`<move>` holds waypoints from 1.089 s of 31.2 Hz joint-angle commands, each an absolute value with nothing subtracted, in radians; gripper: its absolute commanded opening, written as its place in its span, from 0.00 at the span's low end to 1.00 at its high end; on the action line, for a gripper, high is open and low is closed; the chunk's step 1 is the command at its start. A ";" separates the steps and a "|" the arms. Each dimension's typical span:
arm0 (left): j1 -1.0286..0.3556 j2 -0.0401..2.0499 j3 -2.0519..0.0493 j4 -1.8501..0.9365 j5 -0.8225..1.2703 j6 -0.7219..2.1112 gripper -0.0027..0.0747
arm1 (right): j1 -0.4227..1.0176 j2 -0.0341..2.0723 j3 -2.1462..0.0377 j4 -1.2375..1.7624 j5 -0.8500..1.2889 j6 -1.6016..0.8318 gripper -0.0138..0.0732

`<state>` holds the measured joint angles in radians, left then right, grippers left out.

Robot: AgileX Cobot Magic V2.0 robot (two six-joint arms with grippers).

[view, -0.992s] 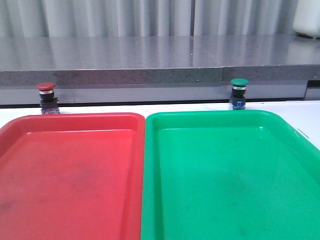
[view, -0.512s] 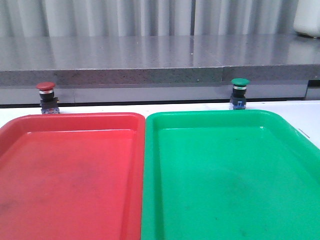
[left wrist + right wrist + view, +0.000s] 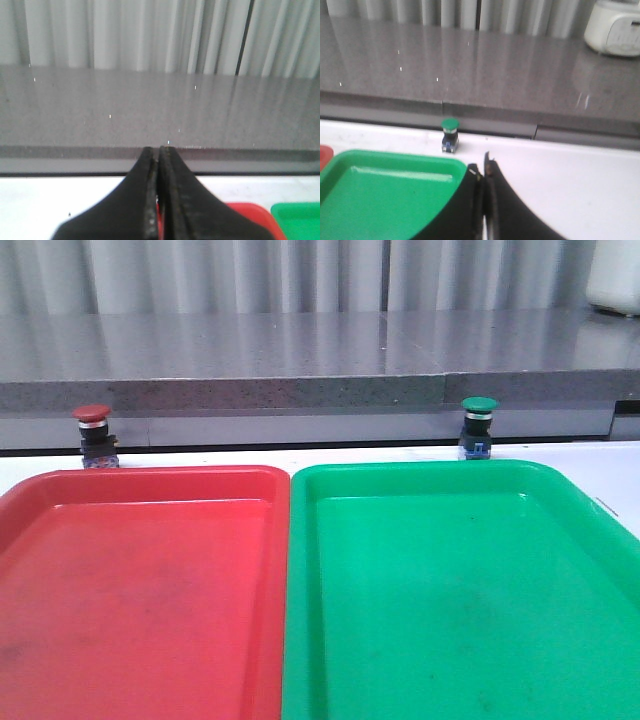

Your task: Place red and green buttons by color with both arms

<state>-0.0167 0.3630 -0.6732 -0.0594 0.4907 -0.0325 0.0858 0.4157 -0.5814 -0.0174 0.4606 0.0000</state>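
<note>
Front view shows your red button [image 3: 92,426] and green button [image 3: 479,426] upright behind matching trays, seemingly ungrasped; both tools sit closed, empty.

Red tray [image 3: 140,580]: glossy plastic, scuffed.
Green tray [image 3: 450,590]: glossy smooth plastic.
Grey counter [image 3: 300,350]: polished speckled stone look.
Left gripper [image 3: 159,200]: matt black.
Green button [image 3: 478,426]: silvery metal-look collar.

Low front camera, two forward-facing wrist cameras

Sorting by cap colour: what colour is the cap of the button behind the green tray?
Green; the button shows best in the front view.
</note>
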 commanded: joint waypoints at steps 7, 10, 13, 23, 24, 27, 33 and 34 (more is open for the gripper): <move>-0.018 0.534 -0.707 -0.068 0.462 -0.036 0.01 | 0.083 0.652 -0.612 -0.031 0.465 -0.010 0.08; -0.018 0.571 -0.707 -0.068 0.478 -0.036 0.01 | 0.083 0.707 -0.612 -0.031 0.470 -0.010 0.08; -0.018 0.607 -0.707 -0.063 0.487 -0.036 0.01 | 0.083 0.734 -0.612 -0.031 0.468 -0.010 0.09; -0.018 0.720 -0.707 -0.026 0.470 -0.031 0.70 | 0.083 0.739 -0.612 -0.031 0.442 -0.010 0.82; -0.018 0.734 -0.707 -0.026 0.467 -0.031 0.71 | 0.083 0.739 -0.612 -0.031 0.442 -0.010 0.83; -0.020 0.797 -0.721 -0.026 0.449 -0.031 0.70 | 0.083 0.739 -0.612 -0.031 0.442 -0.010 0.84; -0.090 0.992 -0.843 -0.042 0.448 -0.031 0.70 | 0.083 0.739 -0.612 -0.031 0.442 -0.010 0.84; -0.104 1.038 -0.875 -0.042 0.448 -0.031 0.70 | 0.083 0.739 -0.612 -0.031 0.442 -0.010 0.84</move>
